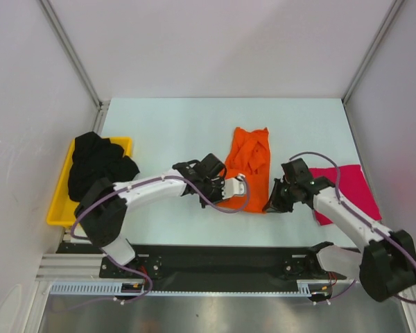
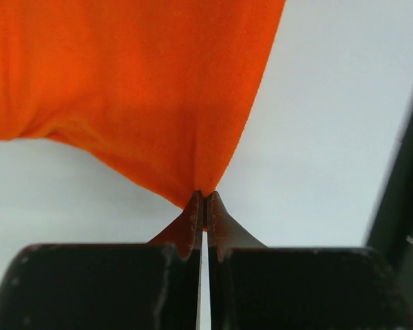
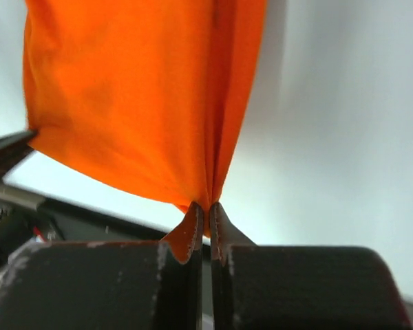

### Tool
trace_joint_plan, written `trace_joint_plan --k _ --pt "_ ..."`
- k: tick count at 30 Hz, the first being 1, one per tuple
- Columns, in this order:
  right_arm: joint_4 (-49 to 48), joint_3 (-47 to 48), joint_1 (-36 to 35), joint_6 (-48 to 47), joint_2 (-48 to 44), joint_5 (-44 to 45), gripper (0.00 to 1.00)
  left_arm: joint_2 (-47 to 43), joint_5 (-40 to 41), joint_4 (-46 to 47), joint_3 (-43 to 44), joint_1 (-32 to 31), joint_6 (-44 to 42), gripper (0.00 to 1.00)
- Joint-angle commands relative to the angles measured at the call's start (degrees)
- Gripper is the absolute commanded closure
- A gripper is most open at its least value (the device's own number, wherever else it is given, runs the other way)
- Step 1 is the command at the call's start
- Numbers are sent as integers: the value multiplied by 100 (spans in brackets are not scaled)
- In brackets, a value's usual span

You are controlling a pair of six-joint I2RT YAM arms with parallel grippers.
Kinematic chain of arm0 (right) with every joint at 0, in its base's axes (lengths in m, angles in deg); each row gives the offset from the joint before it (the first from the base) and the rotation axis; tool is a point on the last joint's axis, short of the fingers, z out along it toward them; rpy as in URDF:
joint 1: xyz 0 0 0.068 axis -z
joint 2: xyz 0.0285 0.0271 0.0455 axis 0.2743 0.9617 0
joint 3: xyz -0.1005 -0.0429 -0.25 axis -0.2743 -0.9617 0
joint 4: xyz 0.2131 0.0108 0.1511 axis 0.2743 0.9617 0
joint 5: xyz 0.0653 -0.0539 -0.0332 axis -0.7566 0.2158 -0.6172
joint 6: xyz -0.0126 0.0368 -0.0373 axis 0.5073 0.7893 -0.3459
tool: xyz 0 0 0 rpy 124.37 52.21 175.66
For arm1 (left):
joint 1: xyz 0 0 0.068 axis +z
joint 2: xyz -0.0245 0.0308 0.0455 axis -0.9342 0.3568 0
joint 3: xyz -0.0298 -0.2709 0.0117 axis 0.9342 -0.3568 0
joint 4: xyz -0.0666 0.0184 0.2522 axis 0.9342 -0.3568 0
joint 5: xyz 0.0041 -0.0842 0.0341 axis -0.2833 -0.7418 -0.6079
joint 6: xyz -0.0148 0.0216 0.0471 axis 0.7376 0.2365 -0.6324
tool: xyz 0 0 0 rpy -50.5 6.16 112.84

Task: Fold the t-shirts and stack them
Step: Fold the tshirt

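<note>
The left claw (image 2: 204,200) is pinched tight on a thin fold at the near edge of the bright orange cloth t-shirt (image 1: 250,158), its fingers pressed together with cloth between them. The right claw (image 3: 207,207) is clamped the same way on that shirt's near right corner, and the cloth rises taut from each pinch. In the overhead view the orange shirt lies lengthwise on the white tabletop (image 1: 173,132), its far end flat and its near end gathered between the two claws.

This looks like the start of a fold. To do it well, both claws should lift together and at equal height, so the near edge stays straight. They should hold their spacing across the shirt's width, because drifting inward would bunch the cloth. Carrying the edge toward the shirt's far end and lowering it before release should lay the hem down squarely.

To the right of the orange shirt, near it, lies the magenta-pink cloth t-shirt (image 1: 351,186), flat. Well to its left, the black cloth t-shirt (image 1: 97,165) is heaped over the yellow plastic tray (image 1: 57,210).
</note>
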Motion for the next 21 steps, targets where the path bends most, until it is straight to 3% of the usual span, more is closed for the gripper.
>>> trace_joint_plan --k 1,5,10,16,21 --pt "1575 -83 -371 603 -822 184 100 -738 -455 -1329 89 -49 109 100" --pt "2402 119 -1162 1352 -1598 114 100 -1186 -946 -2627 265 -172 -22 100" --pt "3212 1065 -1348 1442 -1636 210 100 -1345 -1465 -3440 967 -173 -208 100" --pt "2563 1762 13 27 -511 43 100 -503 -1457 -3203 2258 801 -217 100" --pt "1721 2483 576 -571 631 122 100 613 -1238 -3045 3321 1242 -252 100"
